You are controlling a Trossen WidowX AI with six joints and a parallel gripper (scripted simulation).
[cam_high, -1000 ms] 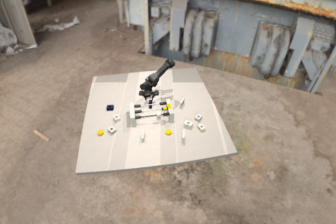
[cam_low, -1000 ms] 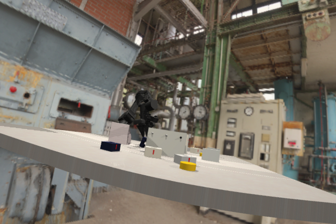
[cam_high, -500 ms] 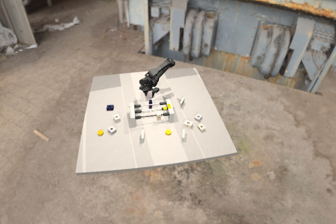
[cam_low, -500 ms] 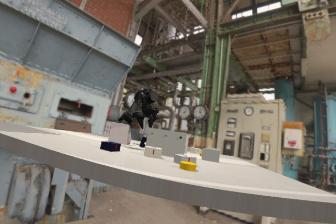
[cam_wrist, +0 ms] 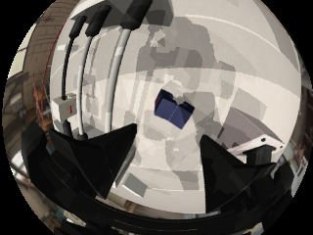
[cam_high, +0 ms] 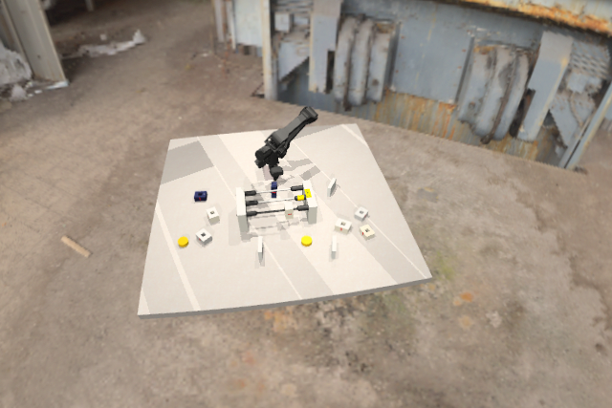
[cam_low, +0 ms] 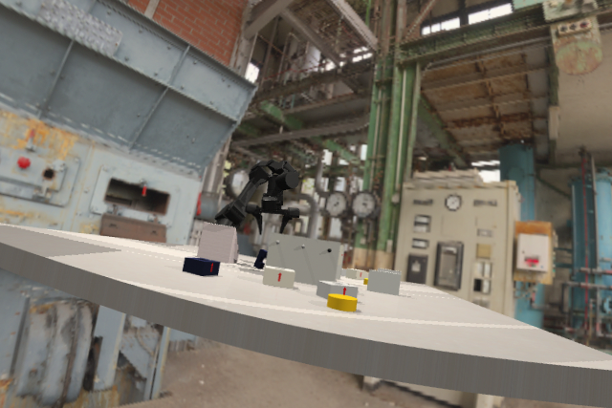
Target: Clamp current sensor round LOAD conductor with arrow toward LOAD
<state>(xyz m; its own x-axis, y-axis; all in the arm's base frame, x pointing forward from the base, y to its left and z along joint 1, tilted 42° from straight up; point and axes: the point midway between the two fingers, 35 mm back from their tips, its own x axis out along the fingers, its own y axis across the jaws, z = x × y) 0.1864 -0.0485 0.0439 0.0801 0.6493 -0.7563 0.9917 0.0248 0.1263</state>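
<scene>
The dark blue split-core sensor [cam_high: 273,183] [cam_low: 259,258] [cam_wrist: 172,109] sits tilted on the table beside the back conductor of the rack, apart from the rod; its notch shows open in the wrist view. The rack holds three conductors [cam_high: 273,200] [cam_wrist: 117,59] between two white posts [cam_high: 241,210]. A yellow marker [cam_high: 307,192] sits on the right post. My gripper [cam_high: 275,175] [cam_low: 272,223] [cam_wrist: 170,133] is open and hangs above the sensor, with nothing between its fingers. A white sensor [cam_high: 289,212] [cam_wrist: 66,108] is clamped on the front conductor.
A second dark blue block [cam_high: 200,195] [cam_low: 201,266] lies at the left. Several white blocks with red arrows [cam_high: 212,213] [cam_low: 278,276], two yellow discs [cam_high: 183,241] [cam_high: 307,240] [cam_low: 341,301] and upright white plates [cam_high: 259,249] [cam_high: 331,187] stand around the rack.
</scene>
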